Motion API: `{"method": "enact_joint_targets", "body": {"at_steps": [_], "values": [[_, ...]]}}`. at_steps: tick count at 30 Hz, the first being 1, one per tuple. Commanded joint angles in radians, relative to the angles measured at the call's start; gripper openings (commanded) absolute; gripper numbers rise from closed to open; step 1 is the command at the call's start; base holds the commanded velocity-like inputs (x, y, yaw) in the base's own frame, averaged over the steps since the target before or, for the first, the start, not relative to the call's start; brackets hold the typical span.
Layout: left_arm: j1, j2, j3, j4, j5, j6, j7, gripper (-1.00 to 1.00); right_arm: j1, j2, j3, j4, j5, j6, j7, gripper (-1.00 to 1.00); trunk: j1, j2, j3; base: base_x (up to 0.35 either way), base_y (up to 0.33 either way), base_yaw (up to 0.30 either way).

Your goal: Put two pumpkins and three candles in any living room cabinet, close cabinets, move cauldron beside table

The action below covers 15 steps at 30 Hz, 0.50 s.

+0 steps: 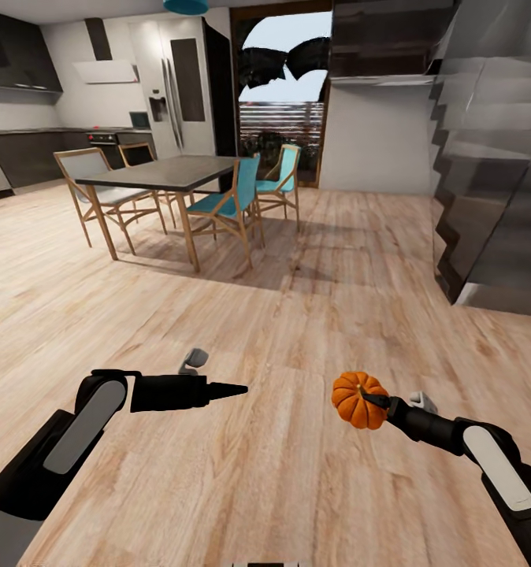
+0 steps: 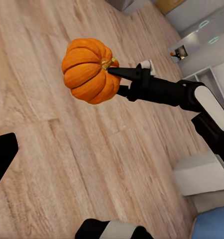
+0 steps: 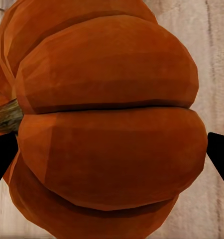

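A bright orange pumpkin, deeply ribbed with a short brownish stem, hangs above the wooden floor, gripped at its stem end by the right claw. Beside the pumpkin, the left claw holds nothing, its fingers spread wide open. The dining tabletop with chairs stands well beyond the pumpkin.

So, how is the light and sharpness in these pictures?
Head view: even daylight, soft shadows under the dining table, all sharp. Left wrist view: the pumpkin crisp in the right hand. Right wrist view: the pumpkin looms close, faceted, with shaded grooves.
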Motion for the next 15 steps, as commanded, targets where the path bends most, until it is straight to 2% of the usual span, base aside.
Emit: {"method": "enact_joint_targets", "body": {"at_steps": [1,11,15], "values": [[-0.001,0.000,-0.001,0.000,-0.007,0.001,-0.008,1.00,0.000,0.000,-0.002,0.000,0.005,0.004,0.006,-1.00,0.000,0.000,-0.002,0.000,0.000,0.090],[-0.001,-0.001,-0.002,-0.001,-0.008,0.001,-0.007,1.00,0.000,0.003,0.003,0.000,0.005,0.002,0.005,-1.00,0.000,0.000,-0.019,0.000,0.000,0.021],[-0.001,0.001,-0.002,-0.001,-0.007,0.001,-0.008,1.00,0.000,0.003,0.016,0.000,0.006,0.002,0.005,-1.00,0.000,0.000,-0.026,0.000,0.000,0.052]]}}
